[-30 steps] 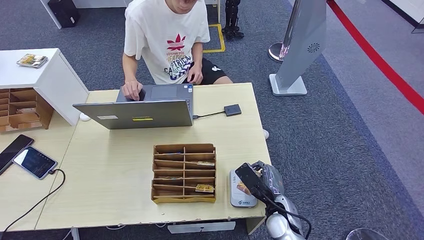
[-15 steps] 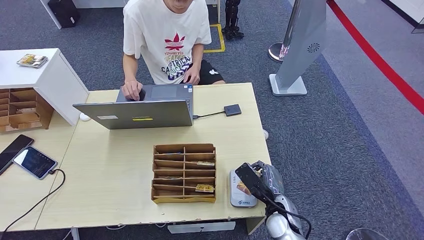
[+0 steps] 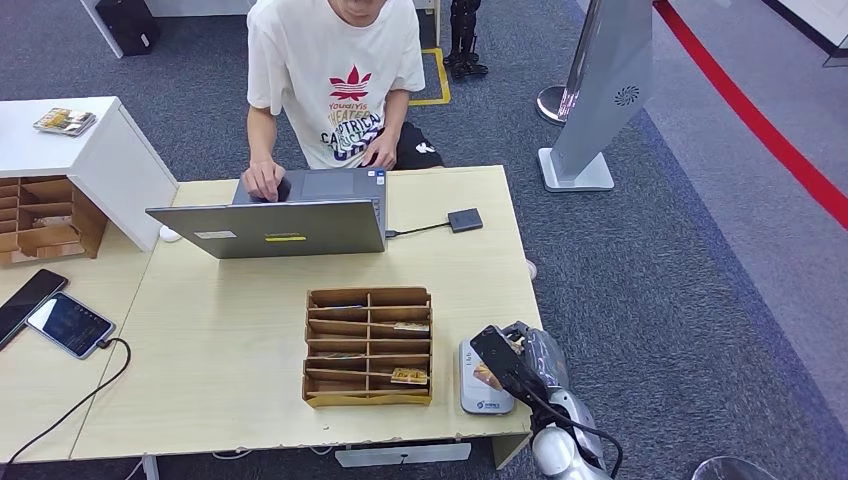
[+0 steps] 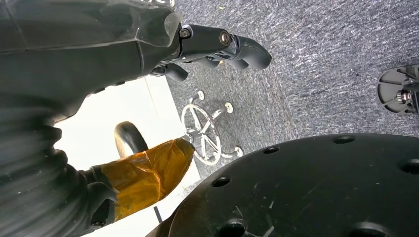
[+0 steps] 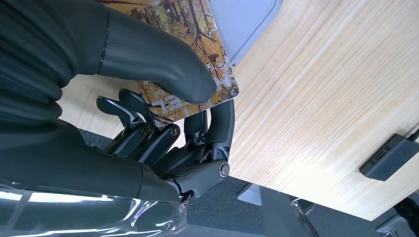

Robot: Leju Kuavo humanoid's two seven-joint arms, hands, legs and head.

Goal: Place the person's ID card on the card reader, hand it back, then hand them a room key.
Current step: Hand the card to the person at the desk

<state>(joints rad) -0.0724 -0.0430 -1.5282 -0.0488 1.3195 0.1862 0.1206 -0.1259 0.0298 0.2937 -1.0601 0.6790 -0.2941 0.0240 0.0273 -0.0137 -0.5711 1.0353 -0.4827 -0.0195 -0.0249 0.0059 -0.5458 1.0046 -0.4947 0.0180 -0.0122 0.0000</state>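
At the desk's [image 3: 250, 390] near right corner, over the reader [image 3: 482, 388], the right hand [image 5: 163, 113] pinched the thin, stiff, slippery-looking card [image 5: 197, 54] by its edge.

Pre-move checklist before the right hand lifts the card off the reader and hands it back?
1. Card gripped by right hand, thumb on top and fingers beneath: ok.
2. Card over card reader: ok.
3. Read finished: cannot tell.
4. Person ready to receive: not ok, one hand is on the laptop, none reaching out.
5. Left hand hangs over the floor, holding nothing: ok.
6. Room keys in wooden organizer: ok, cards visible in slots.
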